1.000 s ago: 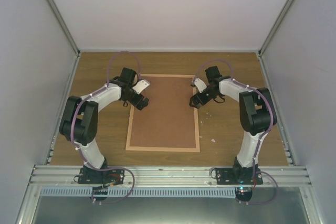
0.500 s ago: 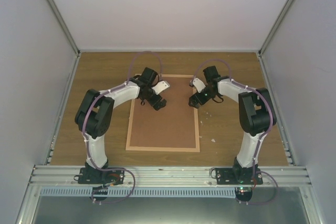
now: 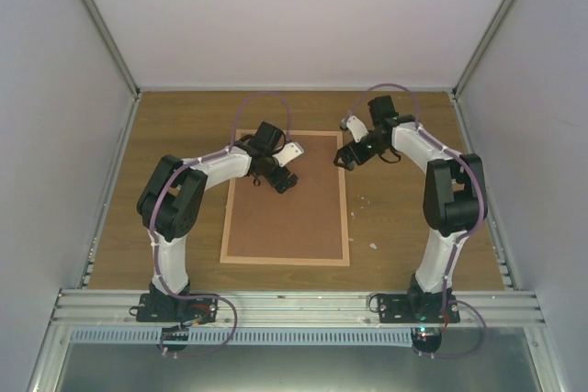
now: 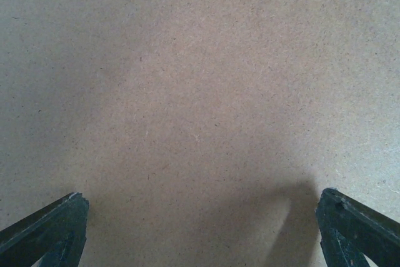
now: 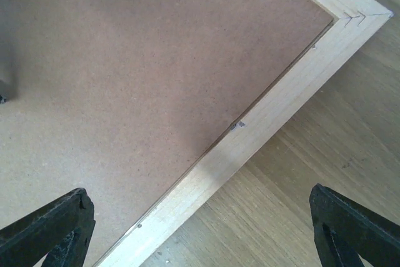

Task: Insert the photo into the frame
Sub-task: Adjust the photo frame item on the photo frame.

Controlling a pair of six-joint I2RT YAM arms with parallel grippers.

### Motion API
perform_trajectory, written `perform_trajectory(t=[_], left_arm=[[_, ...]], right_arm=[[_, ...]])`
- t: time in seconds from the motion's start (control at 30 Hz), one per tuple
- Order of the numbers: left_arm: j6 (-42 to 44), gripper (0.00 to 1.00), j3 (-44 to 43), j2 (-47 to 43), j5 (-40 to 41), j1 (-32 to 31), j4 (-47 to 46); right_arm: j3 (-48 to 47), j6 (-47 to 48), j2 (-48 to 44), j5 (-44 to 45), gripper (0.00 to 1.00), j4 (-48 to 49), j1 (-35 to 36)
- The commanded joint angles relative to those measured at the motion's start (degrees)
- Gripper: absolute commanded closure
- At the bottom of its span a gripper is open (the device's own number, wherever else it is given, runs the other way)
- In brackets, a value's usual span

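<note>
The frame (image 3: 346, 218), thin light wood rails, lies flat mid-table with a plain brown backing board (image 3: 289, 218) filling it. The photo is hidden. My left gripper (image 3: 283, 181) hovers open over the board's far part; the left wrist view shows only board (image 4: 200, 92) between its wide-apart fingertips (image 4: 75, 207). My right gripper (image 3: 344, 158) is open above the frame's right rail (image 5: 262, 120), near the far right corner (image 5: 359, 17). Its jaws span board (image 5: 137, 73), rail and table, holding nothing.
Small white scraps (image 3: 374, 246) lie on the wooden table (image 3: 184, 135) right of the frame. White walls and metal posts enclose the table on three sides. A metal rail (image 3: 294, 300) at the near edge carries both arm bases.
The left arm swung right, carrying its gripper from the frame's left rail to over the backing board. The right gripper shifted farther away, toward the frame's far right corner.
</note>
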State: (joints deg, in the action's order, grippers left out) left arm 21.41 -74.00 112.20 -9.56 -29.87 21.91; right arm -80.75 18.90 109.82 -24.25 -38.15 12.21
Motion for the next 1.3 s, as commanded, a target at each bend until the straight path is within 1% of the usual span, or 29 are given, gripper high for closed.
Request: perform_trajectory(t=[0.0,0.13,0.23,0.43,0.6,0.8,1.07,1.17,1.27], left_arm=[[-0.5,0.02,4.3,1.8,3.8,0.2,-0.4],[-0.8,0.02,5.4,0.7,3.1,1.2,-0.8],[-1.1,0.02,5.6,-0.3,2.1,1.5,-0.8],[-1.3,0.02,6.3,-1.1,2.0,1.9,-0.6],[-1.2,0.02,7.6,-2.3,2.2,2.5,-1.0],[-1.4,0.02,7.2,-2.5,2.2,2.9,-0.3],[-2.2,0.02,3.8,-1.5,-2.4,2.6,0.0],[-2.3,0.03,2.0,0.9,-2.8,2.1,0.4],[-2.2,0.04,1.5,3.2,-2.6,1.1,-0.3]], right_arm=[[-1.1,1.1,-0.4,-1.8,0.06,-3.7,-0.1],[0.3,1.2,1.1,1.4,0.06,-2.9,0.3],[-0.7,0.5,3.3,3.3,0.06,-2.5,0.8],[-6.7,-2.9,7.9,6.5,0.06,-2.6,1.1],[-11.4,-4.9,10.4,12.0,0.06,-0.8,1.0],[-16.9,-4.5,14.1,13.9,0.07,-0.6,1.2],[-15.7,-2.7,16.3,14.1,0.07,0.1,2.1],[-14.2,-2.7,16.3,14.6,0.07,0.4,1.7],[-14.0,-3.2,14.4,13.8,0.07,0.2,1.5]])
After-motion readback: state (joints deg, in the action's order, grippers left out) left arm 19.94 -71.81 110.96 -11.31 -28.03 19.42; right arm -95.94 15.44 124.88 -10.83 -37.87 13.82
